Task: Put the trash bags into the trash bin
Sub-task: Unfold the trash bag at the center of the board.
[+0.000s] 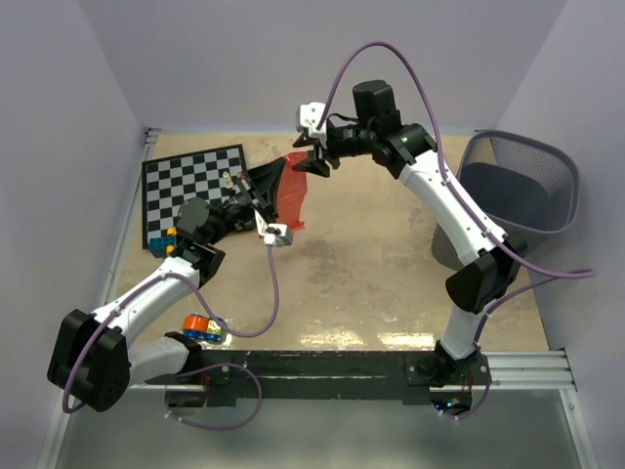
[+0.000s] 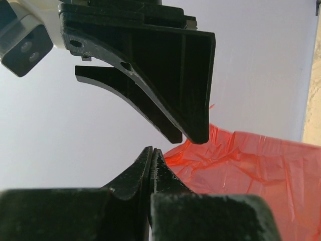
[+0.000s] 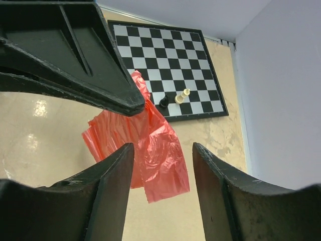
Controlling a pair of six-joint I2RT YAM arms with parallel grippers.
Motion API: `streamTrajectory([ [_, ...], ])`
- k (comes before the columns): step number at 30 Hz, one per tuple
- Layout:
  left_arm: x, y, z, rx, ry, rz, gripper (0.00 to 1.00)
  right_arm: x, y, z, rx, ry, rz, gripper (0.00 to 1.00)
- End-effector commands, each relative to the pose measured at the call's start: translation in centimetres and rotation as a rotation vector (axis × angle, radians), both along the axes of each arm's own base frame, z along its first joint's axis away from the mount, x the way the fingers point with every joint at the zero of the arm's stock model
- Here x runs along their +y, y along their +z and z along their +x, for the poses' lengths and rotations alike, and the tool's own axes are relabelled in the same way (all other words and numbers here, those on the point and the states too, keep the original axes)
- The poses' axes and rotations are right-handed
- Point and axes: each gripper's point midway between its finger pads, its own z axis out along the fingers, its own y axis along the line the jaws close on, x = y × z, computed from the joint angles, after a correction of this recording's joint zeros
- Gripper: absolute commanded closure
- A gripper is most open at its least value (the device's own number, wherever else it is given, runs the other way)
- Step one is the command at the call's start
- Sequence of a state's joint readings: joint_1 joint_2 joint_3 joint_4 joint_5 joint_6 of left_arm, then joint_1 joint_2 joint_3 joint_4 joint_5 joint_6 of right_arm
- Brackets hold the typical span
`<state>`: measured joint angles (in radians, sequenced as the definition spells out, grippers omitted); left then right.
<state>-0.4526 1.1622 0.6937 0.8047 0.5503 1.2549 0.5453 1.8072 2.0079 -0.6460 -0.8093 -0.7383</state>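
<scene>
Pinching the trash bag (image 1: 295, 200) at a top corner with the left gripper (image 2: 152, 150), fingertips pressed tight together on the red-orange film. Hanging limp and crinkled from that pinch, over the tan tabletop (image 1: 371, 283), just beside the near corner of the chessboard (image 1: 190, 186); cannot tell whether clear of the table at the lower end. Hovering right beside the pinch with the right gripper (image 3: 163, 150), fingers spread, clamping nothing, tips close to the bag's upper edge. Visible through that gap from the right wrist: the bag below, and further off a black chess piece (image 3: 164, 102) and a white chess piece (image 3: 181, 96), upright, side by side on the board. At the table's right edge, well apart from the bag: the trash bin (image 1: 532, 156), dark wire mesh, partly behind the right forearm
</scene>
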Motion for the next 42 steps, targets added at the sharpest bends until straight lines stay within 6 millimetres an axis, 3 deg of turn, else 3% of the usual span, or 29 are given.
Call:
streamTrajectory([
  [1, 0.7, 3.7, -0.9, -0.048, -0.004, -0.090, 1.00, 0.3, 1.0, 0.5, -0.097, -0.029, 0.003, 0.47],
  [10, 2.1, 5.1, -0.1, 0.006, 0.055, -0.199, 1.00, 0.9, 1.8, 1.6, -0.088, -0.091, 0.036, 0.92],
  [13, 3.0, 5.6, 0.4, 0.062, 0.089, -0.262, 1.00, 0.7, 2.3, 0.9, -0.049, -0.081, 0.048, 1.00],
  [15, 4.1, 6.1, 1.2, 0.161, 0.128, -0.342, 0.80, 0.6, 2.7, 0.2, -0.030, -0.075, 0.052, 1.00],
  [17, 5.0, 6.1, 2.2, 0.378, 0.141, -0.468, 0.51, 0.3, 3.3, -0.3, -0.023, -0.081, 0.057, 1.00],
  [21, 4.2, 4.2, 1.3, 0.820, 0.081, -0.529, 0.35, -0.4, 4.2, -0.4, -0.016, -0.118, 0.055, 1.00],
  [26, 2.7, 3.0, -1.8, 1.060, -0.002, -0.475, 0.34, -0.9, 3.6, -0.5, 0.007, -0.146, 0.033, 1.00],
  [31, 2.0, 2.0, -2.1, 1.106, -0.024, -0.394, 0.54, -0.8, 3.5, -0.3, 0.024, -0.157, 0.029, 1.00],
  [37, 1.2, 0.0, -3.1, 1.224, -0.076, -0.313, 0.49, -0.6, 4.2, 0.9, 0.044, -0.212, 0.043, 1.00],
  [42, 1.1, 0.9, -2.7, 1.196, -0.099, -0.364, 0.48, -0.7, 3.9, 1.2, 0.053, -0.231, 0.042, 1.00],
])
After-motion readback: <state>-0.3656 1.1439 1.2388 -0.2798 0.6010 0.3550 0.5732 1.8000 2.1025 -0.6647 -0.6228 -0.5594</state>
